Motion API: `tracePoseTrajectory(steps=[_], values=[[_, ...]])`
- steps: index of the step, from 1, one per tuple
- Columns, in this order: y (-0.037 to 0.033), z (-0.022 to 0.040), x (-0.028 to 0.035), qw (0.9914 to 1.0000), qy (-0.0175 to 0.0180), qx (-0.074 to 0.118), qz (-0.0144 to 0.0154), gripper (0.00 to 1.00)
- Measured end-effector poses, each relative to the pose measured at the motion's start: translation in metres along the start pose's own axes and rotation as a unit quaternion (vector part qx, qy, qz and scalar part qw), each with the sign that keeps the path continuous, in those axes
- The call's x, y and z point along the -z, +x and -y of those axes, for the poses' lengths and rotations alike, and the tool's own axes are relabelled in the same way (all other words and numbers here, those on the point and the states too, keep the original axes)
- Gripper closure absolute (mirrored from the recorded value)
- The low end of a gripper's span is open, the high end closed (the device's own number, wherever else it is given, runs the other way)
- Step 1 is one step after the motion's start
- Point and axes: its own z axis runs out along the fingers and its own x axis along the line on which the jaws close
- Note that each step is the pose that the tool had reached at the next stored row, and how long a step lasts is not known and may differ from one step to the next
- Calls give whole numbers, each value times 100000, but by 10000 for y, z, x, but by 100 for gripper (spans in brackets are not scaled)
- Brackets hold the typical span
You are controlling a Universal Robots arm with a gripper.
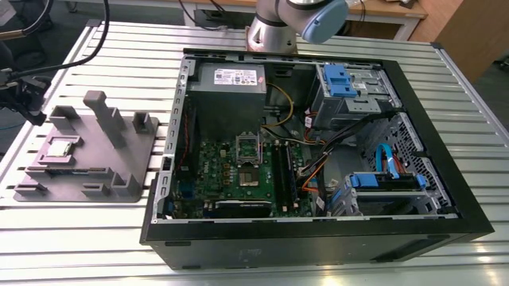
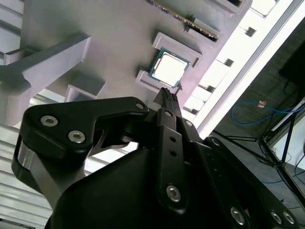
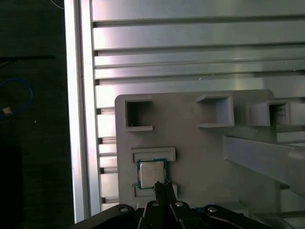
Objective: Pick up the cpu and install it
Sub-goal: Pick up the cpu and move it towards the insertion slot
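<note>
closest to the lens is the black body of the gripper (image 2: 167, 95), and its fingers look closed tip to tip with nothing between them. just past those tips sits the cpu (image 2: 170, 68), flat and metal side up in a shallow nest on the grey tray (image 2: 119, 43). the first wrist view puts the tips over the chip's near edge rather than its middle, and i can't tell whether they touch it. from across the room, the tray stands on the slatted surface (image 1: 80, 238), beside the open computer case (image 1: 318, 232) and well apart from the board's socket (image 1: 249, 148).

what worries me is mostly the grip. to my eye, closed fingers coming straight down would press or scrape the lid instead of straddling it. raised lips border the nest on two sides, so fingers spread the wrong way would land on plastic, not chip. a hold taken off-centre could lift the cpu tilted, and it could slip or catch on a lip. the tray's upright blocks stand close enough to snag the gripper body on a careless swing.
</note>
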Motion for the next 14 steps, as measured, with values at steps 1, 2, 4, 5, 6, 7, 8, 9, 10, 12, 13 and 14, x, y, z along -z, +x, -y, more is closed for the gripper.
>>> tracePoseTrajectory(steps=[1, 2, 4, 5, 6, 7, 8, 9, 10, 12, 13, 14], values=[[0, 4, -18, 100000, 3, 1, -2, 89], [1, 11, -37, 100000, 0, 2, 2, 89], [2, 24, -73, 100000, -2, -2, 6, 89], [2, 29, -90, 100000, -1, -3, 2, 89], [2, 34, -108, 100000, 1, -4, 3, 89], [3, 38, -126, 100000, -1, -5, 5, 89], [4, 41, -145, 100000, 2, -6, 0, 89], [5, 44, -163, 100000, 2, -8, 0, 89], [6, 46, -181, 100000, 2, -5, 0, 89], [8, 48, -217, 100000, -1, -2, 2, 89], [9, 49, -234, 100000, 1, -2, -2, 89], [10, 49, -252, 100000, 2, 0, 0, 89]])
